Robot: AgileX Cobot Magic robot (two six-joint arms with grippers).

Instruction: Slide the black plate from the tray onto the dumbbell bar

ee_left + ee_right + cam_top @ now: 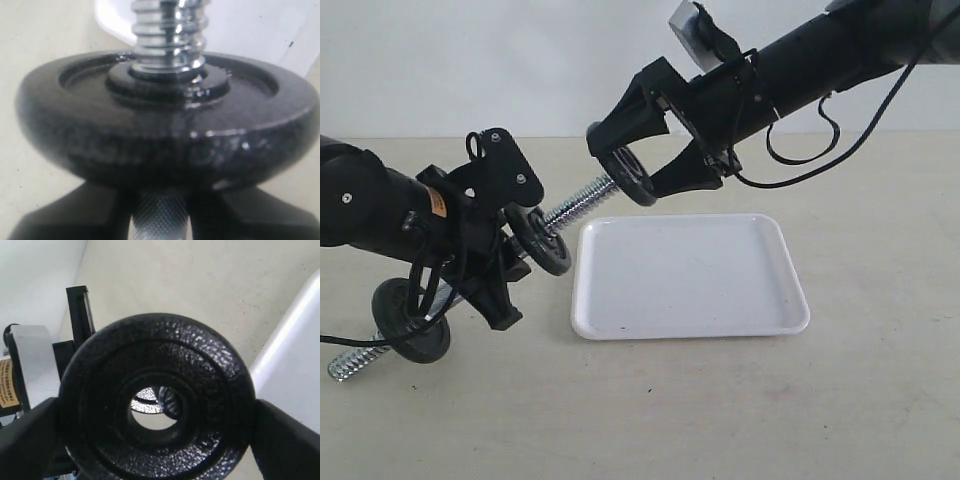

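**Lower disc** [412, 322]: black, fitted on the near end of the dumbbell bar [582, 200]. The threaded tip past it sits low, close over the table [650, 410].

**Left claw** [505, 250]: closed on the bar's knurled middle, between the two fitted discs. It holds the bar tilted with the free threaded end raised towards the other arm, probably to offer a bare end clear of the table.

**Inner disc** [548, 240]: black, seated on the thread just beyond the left claw. It is probably the stop that a new plate would slide down to.

**Tray** [790, 300]: white, flat on the table beside the bar's raised end. Nothing lies in it, since the plate is already off it.

**Black plate** [640, 190]: in the air at the bar's raised tip, held on edge with its hole facing the thread. The right wrist view shows the thread through the hole, slightly off centre. Whether the tip has entered cannot be told.

**Right claw** [635, 160]: jaws spread wide and gripping opposite edges of the plate's rim, which leaves the hole unobstructed for the bar.

**Wall** [520, 60]: plain, farthest back.
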